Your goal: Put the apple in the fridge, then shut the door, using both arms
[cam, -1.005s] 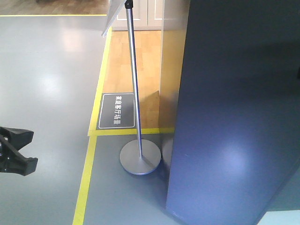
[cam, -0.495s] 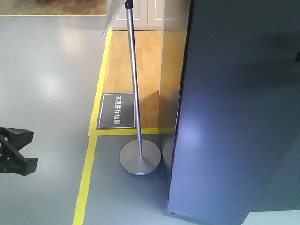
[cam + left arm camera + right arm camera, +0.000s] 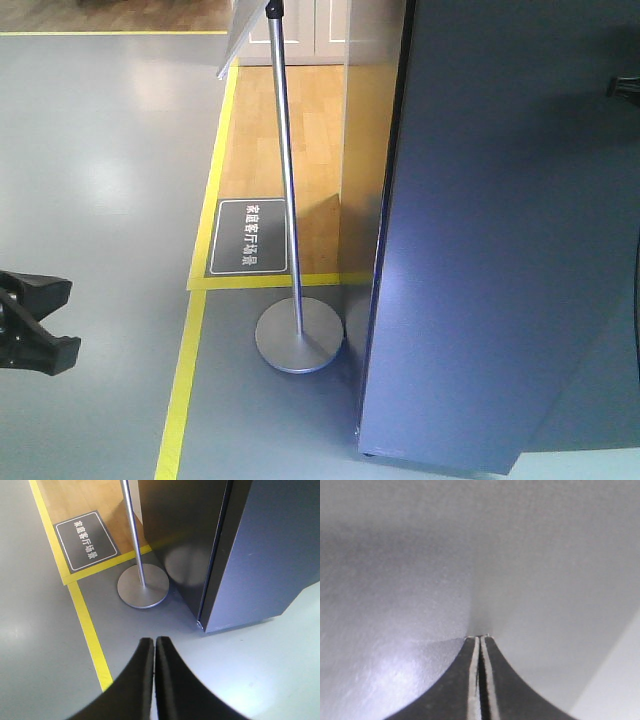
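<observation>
The door (image 3: pixel 500 250) shows its flat dark grey outer face and fills the right of the front view. It stands nearly against the dark fridge (image 3: pixel 175 530), with a thin gap along the seam, and also shows in the left wrist view (image 3: pixel 270 555). My right gripper (image 3: pixel 480 637) is shut and empty, its tips pressed against the door's grey face (image 3: pixel 420 580). A black bit of it shows at the front view's right edge (image 3: pixel 625 88). My left gripper (image 3: pixel 154 640) is shut and empty above the grey floor, left of the fridge. The apple is not in view.
A metal sign stand (image 3: pixel 298 335) with a round base stands on the floor just left of the fridge. Yellow floor tape (image 3: pixel 185 380) borders a wooden floor patch with a dark floor sign (image 3: pixel 250 236). Open grey floor (image 3: pixel 100 180) lies to the left.
The door has swung a little further toward the fridge, and its near edge has shifted right. The tip of my right gripper has come into the front view. The left arm has not moved.
</observation>
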{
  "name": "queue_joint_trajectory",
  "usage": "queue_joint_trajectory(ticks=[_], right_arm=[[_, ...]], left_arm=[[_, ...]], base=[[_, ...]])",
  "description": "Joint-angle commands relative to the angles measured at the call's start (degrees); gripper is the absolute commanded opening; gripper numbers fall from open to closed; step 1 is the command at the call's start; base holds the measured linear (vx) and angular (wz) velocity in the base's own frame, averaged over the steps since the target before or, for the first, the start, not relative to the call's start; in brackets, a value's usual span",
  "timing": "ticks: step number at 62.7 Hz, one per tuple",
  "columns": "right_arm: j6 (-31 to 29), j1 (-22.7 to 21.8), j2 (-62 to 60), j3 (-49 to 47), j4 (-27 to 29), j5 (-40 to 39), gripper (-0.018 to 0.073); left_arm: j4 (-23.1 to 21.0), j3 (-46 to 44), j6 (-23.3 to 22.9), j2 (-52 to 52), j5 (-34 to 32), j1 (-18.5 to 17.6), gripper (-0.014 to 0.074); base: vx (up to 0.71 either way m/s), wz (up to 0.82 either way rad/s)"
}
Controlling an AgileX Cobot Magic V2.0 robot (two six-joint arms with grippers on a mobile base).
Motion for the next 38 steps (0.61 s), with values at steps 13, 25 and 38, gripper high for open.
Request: queue_joint_trajectory(ticks=[13, 25, 38], right_arm=[[-0.49, -0.34, 6.50, -11.27, -0.76, -9.71, -0.0004], [-0.41, -0.28, 6.70, -12.21, 0.76, -7.49, -0.0004], [-1.64, 0.00, 4.20, -12.15, 1.78, 3.95, -0.0004]], left_arm=[[-0.45, -1.53, -0.38, -0.61, -3.35, 0.09, -0.0006], [-0.45, -1.53, -0.38, -0.61, -3.34, 0.09, -0.0006], [-0.45, -1.53, -0.38, -0.61, -3.34, 0.09, -0.0006]], base=[[0.00, 0.00], [0.00, 0.00], [0.00, 0.00]])
